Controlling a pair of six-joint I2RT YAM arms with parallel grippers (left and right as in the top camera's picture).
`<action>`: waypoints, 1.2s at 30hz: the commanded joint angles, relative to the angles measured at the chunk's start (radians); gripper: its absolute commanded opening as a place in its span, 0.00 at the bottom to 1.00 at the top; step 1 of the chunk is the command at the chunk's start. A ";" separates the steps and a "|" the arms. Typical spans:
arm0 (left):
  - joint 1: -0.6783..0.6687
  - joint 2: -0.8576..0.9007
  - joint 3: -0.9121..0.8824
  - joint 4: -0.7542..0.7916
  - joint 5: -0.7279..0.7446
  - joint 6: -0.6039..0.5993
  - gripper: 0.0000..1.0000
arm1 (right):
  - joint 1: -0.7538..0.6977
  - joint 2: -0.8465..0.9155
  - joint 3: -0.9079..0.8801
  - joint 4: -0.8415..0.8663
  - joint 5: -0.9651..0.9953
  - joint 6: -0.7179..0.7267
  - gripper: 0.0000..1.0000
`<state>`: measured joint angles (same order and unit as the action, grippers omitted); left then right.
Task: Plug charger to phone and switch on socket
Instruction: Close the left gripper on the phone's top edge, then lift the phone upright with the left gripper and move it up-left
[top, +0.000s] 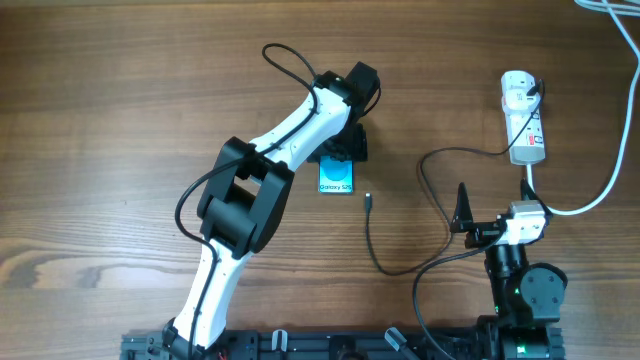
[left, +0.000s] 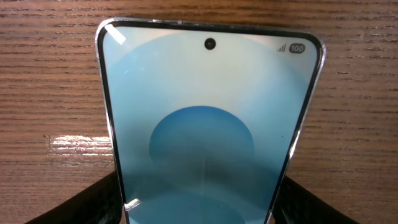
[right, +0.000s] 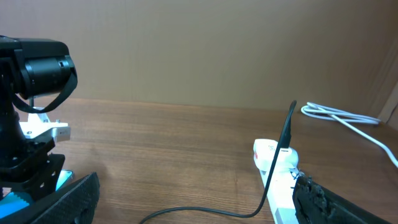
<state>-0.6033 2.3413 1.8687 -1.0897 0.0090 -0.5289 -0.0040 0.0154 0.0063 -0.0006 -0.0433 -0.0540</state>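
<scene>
Step in hand, by my reading: steadying the phone (top: 336, 178) before plugging; your left gripper (top: 345, 150) sits over its far end, fingers (left: 93, 202) around both long edges, but it is not yet closed on the phone, flat on the table; the right gripper (right: 196, 186) hangs wide and empty, near right, just short of the socket (top: 523, 118); the charger (top: 385, 262) is plugged into that socket and loops leftward; its connector tip (top: 368, 200) lies loose on the wood just right of the phone, apart from it; nothing plugged yet, switch state too small to tell; next, you likely need the left gripper to close on the phone and lift it, then the right gripper on that tip, squared to the phone's port; which end holds the port I cannot tell; surface is a brown wood-grain table (top: 120, 110), one glare patch; plain tan wall (right: 199, 43) beyond; thick white cord (top: 603, 190) trails far right.
</scene>
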 joint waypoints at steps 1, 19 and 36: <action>-0.001 0.010 -0.019 -0.004 0.016 -0.003 0.75 | -0.005 -0.006 -0.001 0.003 0.010 0.002 1.00; 0.043 -0.230 0.011 -0.047 0.414 -0.003 0.73 | -0.005 -0.006 -0.001 0.003 0.010 0.002 1.00; 0.222 -0.273 0.011 -0.017 1.273 -0.003 0.72 | -0.005 -0.006 -0.001 0.003 0.010 0.003 1.00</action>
<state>-0.4114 2.1078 1.8706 -1.1114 1.0863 -0.5297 -0.0040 0.0154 0.0063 -0.0006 -0.0433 -0.0540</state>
